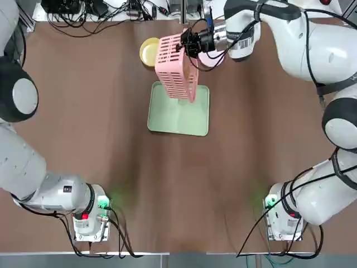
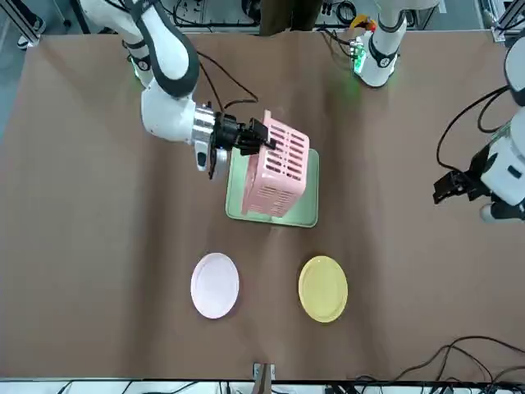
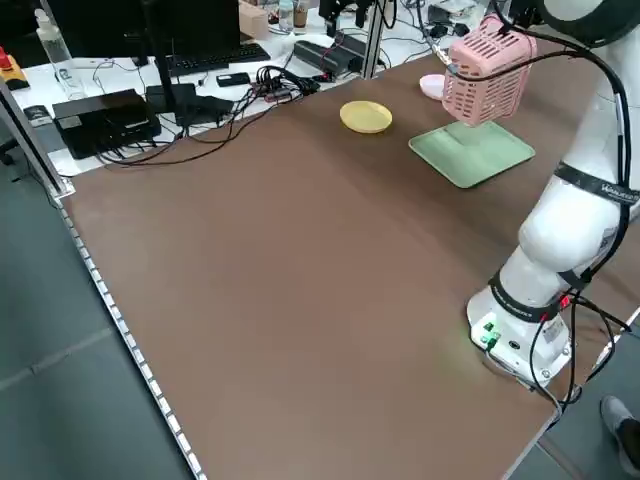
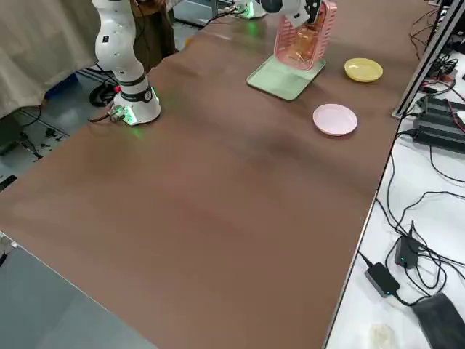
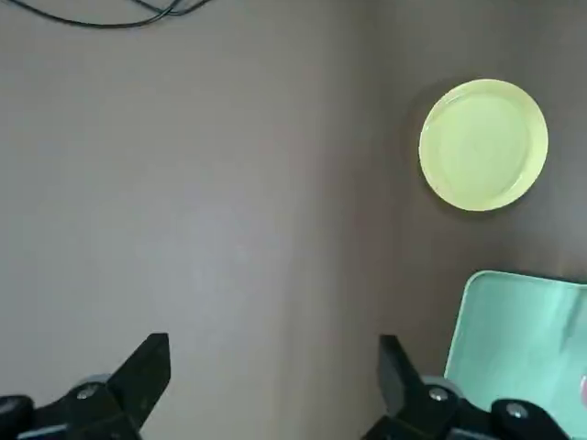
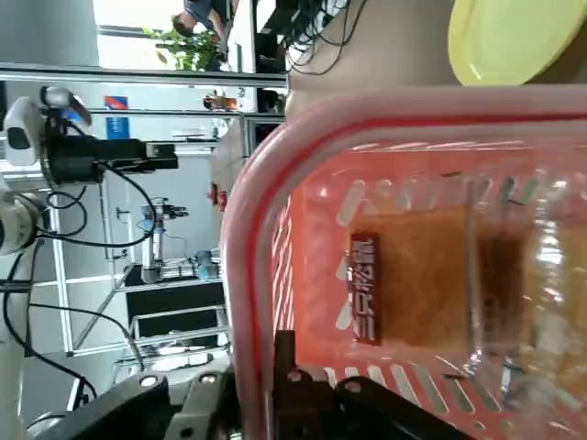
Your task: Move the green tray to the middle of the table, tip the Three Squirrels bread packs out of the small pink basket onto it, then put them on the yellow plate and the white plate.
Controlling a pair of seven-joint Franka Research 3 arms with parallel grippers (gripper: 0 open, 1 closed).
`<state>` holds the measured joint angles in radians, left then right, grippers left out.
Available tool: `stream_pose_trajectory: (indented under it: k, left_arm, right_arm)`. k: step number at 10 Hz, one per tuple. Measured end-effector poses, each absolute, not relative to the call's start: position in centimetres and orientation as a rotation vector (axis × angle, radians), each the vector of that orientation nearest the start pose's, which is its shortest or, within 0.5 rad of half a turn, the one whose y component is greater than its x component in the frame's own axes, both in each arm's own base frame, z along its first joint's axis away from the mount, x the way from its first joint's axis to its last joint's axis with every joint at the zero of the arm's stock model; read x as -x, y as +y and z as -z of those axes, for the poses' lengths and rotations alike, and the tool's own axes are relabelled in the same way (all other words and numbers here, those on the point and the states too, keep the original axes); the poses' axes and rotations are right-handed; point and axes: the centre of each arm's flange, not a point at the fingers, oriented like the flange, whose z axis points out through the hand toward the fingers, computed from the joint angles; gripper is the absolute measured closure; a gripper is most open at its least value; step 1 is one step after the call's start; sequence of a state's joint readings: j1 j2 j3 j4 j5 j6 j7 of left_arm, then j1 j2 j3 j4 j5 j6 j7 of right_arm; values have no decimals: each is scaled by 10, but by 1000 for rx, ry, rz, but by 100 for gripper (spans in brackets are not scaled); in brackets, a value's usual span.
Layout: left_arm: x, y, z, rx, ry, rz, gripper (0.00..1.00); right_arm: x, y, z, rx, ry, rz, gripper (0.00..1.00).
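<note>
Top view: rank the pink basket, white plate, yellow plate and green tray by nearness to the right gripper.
1. small pink basket: held at its rim by the right gripper.
2. white plate: mostly hidden beneath the wrist.
3. yellow plate: beyond the basket, leftward.
4. green tray: below the basket, toward the bases.

Two arms, glossy white rounded shells w/ dark grey/black joint bands. Round white bases, each w/ green status LED; left base also shows a red light. Black cables run from bases and loop along the links. Right gripper: black, on silver wrist flange w/ printed label. Left gripper: black angular fingers, small screws visible.
</note>
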<state>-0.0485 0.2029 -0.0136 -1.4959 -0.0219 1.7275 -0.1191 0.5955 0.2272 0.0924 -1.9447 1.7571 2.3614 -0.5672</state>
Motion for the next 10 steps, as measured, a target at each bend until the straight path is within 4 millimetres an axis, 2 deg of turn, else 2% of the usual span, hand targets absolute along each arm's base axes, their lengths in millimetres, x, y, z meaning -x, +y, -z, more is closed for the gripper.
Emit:
stream_pose_trajectory:
  k: [2,3,6,8,10]
  left_arm:
    - [-629,-54,-543,3167,-97,13,0]
    - [-630,-55,-542,3167,-96,14,0]
    - [-632,-55,-549,3169,-91,41,0]
    - [-631,-64,-549,3172,-65,39,0]
    - [-631,-72,-547,3173,-43,34,0]
  right_arm:
    - [-477,425,-384,1801,83,59,93]
    - [-475,434,-378,1783,83,62,93]
    - [-468,457,-355,1772,81,44,93]
    - [-459,467,-347,1776,75,21,93]
    - [-458,469,-338,1780,70,26,93]
